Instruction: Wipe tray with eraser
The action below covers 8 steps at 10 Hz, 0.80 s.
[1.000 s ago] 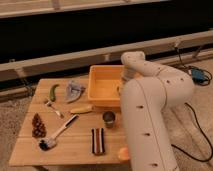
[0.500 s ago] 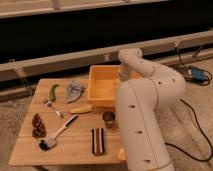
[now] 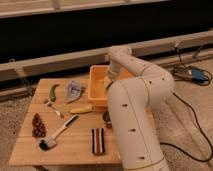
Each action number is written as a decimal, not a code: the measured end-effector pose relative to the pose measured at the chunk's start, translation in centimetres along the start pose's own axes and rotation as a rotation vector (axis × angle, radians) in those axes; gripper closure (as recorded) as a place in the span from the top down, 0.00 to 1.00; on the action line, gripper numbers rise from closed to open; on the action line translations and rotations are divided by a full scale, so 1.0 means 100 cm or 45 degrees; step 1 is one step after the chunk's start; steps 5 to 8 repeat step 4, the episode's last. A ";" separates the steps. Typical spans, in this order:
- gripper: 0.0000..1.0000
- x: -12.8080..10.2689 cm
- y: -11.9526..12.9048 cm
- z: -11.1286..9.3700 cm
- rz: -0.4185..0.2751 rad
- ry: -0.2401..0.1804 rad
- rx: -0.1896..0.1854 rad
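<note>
Wooden table, jaws inside tray

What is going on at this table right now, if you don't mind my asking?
A white one-armed robot is working at a small wooden table. Its arm bends over the orange-yellow tray at the back of the table, and the gripper reaches down inside the tray. The eraser is not visible, so wiping cannot be confirmed. Spread over the rest of the table are a green pepper, a grey cloth, a corn piece, a brush and a striped dark block.
</note>
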 end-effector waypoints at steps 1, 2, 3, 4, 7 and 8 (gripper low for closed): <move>0.00 0.003 0.002 -0.001 0.022 0.002 -0.028; 0.02 0.003 0.002 -0.001 0.024 0.001 -0.029; 0.07 0.003 0.002 0.000 0.023 0.002 -0.029; 0.19 0.002 0.004 0.000 0.020 0.001 -0.030; 0.19 0.002 0.004 0.000 0.020 0.001 -0.030; 0.19 0.002 0.004 0.000 0.020 0.001 -0.030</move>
